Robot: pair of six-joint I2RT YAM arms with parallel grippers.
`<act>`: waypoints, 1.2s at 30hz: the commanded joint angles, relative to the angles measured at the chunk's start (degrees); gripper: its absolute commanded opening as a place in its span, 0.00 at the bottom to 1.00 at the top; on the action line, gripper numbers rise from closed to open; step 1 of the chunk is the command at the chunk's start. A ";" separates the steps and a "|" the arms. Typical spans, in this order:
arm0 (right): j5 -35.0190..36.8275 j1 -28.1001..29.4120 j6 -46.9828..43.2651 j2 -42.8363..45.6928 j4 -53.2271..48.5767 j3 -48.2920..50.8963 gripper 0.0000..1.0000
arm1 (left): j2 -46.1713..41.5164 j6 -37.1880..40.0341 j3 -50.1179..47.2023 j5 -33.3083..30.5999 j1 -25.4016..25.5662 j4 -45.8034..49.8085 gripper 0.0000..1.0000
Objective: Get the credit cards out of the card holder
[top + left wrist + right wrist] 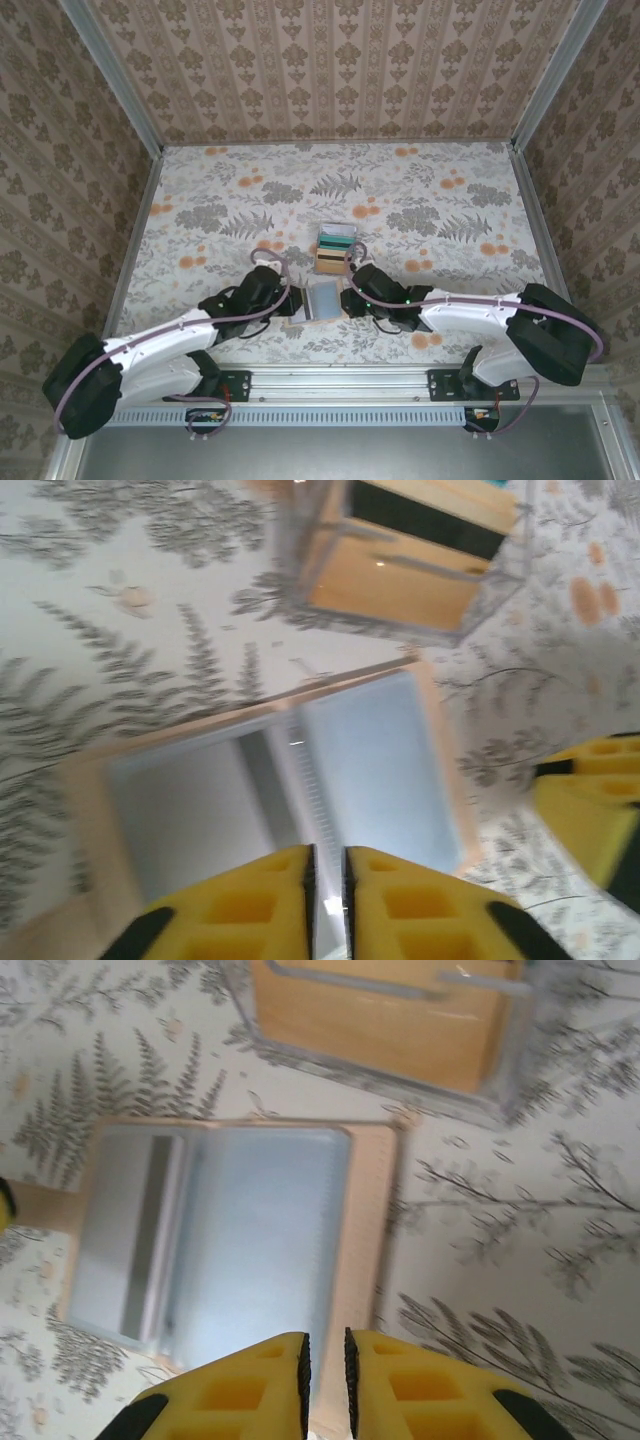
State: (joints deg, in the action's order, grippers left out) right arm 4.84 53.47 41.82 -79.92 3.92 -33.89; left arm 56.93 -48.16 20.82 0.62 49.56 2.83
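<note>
The holder (322,300) lies open and flat on the tabletop (450,220), its grey-blue inside facing up within a tan border. From the right wrist, the holder (260,1230) shows two leaves with a fold between them. A darker grey band runs along one leaf.

The cards (335,250) are out of the holder and sit in a clear plastic box just beyond its far edge, near it but apart. The orange card (333,262), with a dark stripe, lies nearer the holder. The teal card (338,236) lies on its far side, and whether the two overlap or only touch cannot be told. The cards (400,570) are blurred from the left wrist, blurred again from the right wrist (380,1020), and small from above. Any lettering or brand on them cannot be read, and only the dark stripe is plain.

The left hand (293,303) sits at the holder's left edge and the right hand (346,300) at its right edge. The left hand (325,900) is slightly open and closing, its yellow fingers drawn to a thin slit over the border of the holder (370,760). The right hand (325,1385) is slightly open over the holder's tan edge. Neither one pinches that edge. From the left wrist, one yellow finger (590,810) of the right hand shows just beside the holder.
</note>
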 commanded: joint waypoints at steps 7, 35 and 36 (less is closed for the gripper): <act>-8.88 1.46 0.84 -9.17 4.30 -8.17 0.16 | -1.11 -0.13 -3.77 1.28 -2.03 1.10 0.08; -12.75 1.90 5.36 -20.58 4.10 -14.19 0.19 | 6.32 -1.12 -5.20 3.26 -1.17 -5.44 0.02; -12.75 1.90 5.46 -20.55 3.92 -14.26 0.19 | 6.65 -1.23 -5.04 3.20 -0.93 -5.70 0.02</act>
State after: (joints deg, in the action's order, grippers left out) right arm -7.40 55.02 46.30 -99.39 8.80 -46.57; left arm 62.48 -48.45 16.53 3.70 48.03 -2.15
